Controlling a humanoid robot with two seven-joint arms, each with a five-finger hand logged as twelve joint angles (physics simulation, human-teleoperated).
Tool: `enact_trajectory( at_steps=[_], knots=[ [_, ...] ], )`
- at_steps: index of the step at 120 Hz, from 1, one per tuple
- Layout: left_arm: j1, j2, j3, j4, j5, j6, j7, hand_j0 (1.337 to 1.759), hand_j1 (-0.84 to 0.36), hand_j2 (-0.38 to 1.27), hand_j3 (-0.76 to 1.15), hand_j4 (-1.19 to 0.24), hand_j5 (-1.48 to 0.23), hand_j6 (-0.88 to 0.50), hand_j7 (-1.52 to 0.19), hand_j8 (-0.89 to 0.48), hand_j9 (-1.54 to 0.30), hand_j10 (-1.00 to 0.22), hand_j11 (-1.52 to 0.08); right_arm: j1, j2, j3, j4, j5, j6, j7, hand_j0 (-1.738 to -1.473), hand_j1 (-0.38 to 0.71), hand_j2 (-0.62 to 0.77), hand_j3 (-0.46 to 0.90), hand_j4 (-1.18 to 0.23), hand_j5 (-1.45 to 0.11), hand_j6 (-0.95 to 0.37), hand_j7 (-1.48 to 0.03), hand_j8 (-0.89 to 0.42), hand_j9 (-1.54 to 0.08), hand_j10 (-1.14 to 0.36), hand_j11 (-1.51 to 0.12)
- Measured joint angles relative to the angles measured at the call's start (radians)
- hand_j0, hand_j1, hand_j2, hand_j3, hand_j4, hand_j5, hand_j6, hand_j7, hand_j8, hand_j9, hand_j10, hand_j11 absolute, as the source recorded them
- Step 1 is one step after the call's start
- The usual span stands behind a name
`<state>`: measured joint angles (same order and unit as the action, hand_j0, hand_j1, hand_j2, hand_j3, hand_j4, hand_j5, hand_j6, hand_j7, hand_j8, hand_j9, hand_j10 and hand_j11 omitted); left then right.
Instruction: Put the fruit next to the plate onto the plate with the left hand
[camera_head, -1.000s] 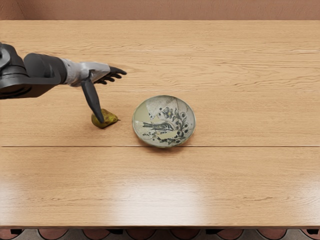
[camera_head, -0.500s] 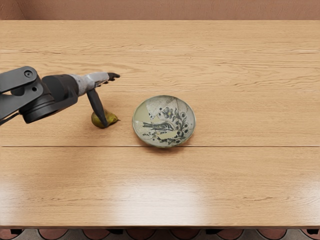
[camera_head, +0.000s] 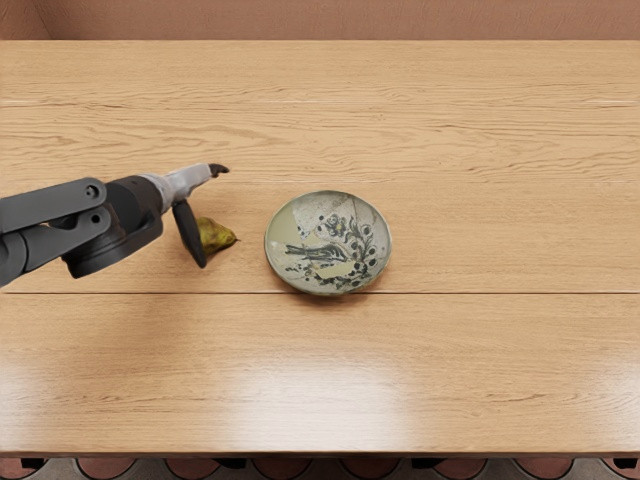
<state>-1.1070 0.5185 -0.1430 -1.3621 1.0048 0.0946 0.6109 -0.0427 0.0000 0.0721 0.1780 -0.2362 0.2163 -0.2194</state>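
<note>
Nearest the viewer, a broad stretch of the wooden table (camera_head: 330, 380) is seen bare of objects, crossed by a seam that runs just in front of the plate (camera_head: 327, 242). The plate, round and painted with a dark bird-and-flower pattern, is set flat at about the table's middle. Just left of the plate, apart from its rim, a yellow-green pear (camera_head: 216, 236) is laid on the wood. The left hand (camera_head: 186, 186) is held over the pear's left side, on the side away from the plate. Its dark thumb (camera_head: 189, 234) is pointed downward across the pear's left edge, while the fingers (camera_head: 216, 170) are stretched toward the far right, close together with nothing clasped. Beyond the plate, a reddish wall (camera_head: 320, 18) is seen behind the table.
</note>
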Motion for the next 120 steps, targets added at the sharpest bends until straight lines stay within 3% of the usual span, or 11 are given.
enact_trajectory(
  at_steps=[59,120],
  knots=[
    [0.009,-0.022,0.015,0.006,0.004,0.037,0.000,1.658,-0.01,0.06,0.00,-0.30,-0.39,-0.30,-0.39,-0.30,-0.39,-0.30,-0.39,0.000,0.000,0.000,0.000,0.000,0.000,0.000,-1.658,-0.32,0.00,0.00,-0.02,-0.03,-0.02,-0.03,-0.02,-0.03,-0.02,-0.03],
    [0.035,-0.014,0.016,0.007,0.004,0.040,0.000,1.658,-0.17,0.09,0.00,-0.43,-0.56,-0.43,-0.56,-0.43,-0.56,-0.43,-0.56,0.000,0.000,0.000,0.000,0.000,0.000,0.000,-1.658,-0.32,0.00,0.00,-0.02,-0.03,-0.02,-0.03,-0.02,-0.03,-0.02,-0.03]
  ],
)
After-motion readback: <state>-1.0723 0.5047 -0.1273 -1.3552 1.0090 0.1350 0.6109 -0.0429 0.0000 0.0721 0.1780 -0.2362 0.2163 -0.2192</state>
